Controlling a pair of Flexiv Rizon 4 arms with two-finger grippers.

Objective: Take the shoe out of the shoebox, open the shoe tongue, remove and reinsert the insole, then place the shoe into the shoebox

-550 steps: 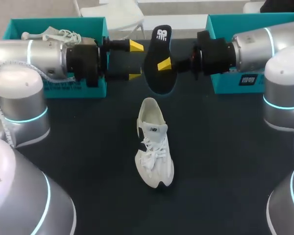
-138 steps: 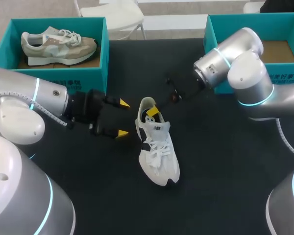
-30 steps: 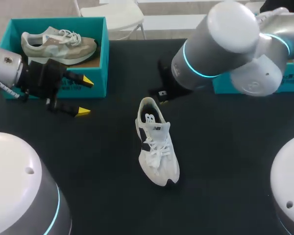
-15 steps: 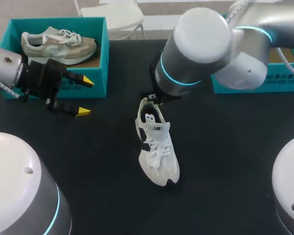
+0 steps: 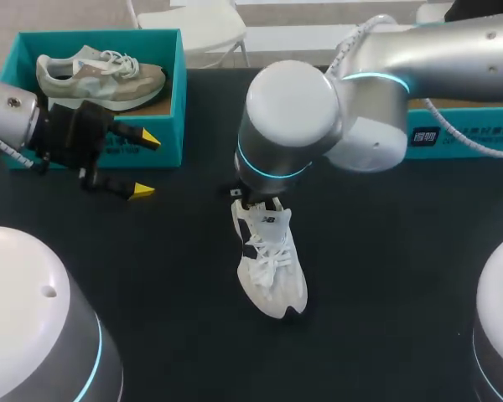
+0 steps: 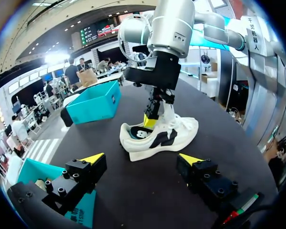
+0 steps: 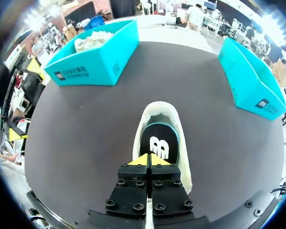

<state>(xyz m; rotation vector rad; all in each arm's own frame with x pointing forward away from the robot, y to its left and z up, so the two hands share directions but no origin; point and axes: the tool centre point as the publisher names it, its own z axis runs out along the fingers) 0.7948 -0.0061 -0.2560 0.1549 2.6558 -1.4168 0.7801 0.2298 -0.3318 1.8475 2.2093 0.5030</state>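
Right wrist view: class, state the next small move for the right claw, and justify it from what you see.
Probably ease the right claw slightly down to press the insole flat: its tips are shut together just over the insole, which lies inside the white shoe, perhaps not yet fully seated.

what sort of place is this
Probably a robot shoe-handling workstation: a black tabletop, a white lace-up sneaker lying on it, open teal cardboard shoeboxes at its far corners, and two silver robot arms over it.
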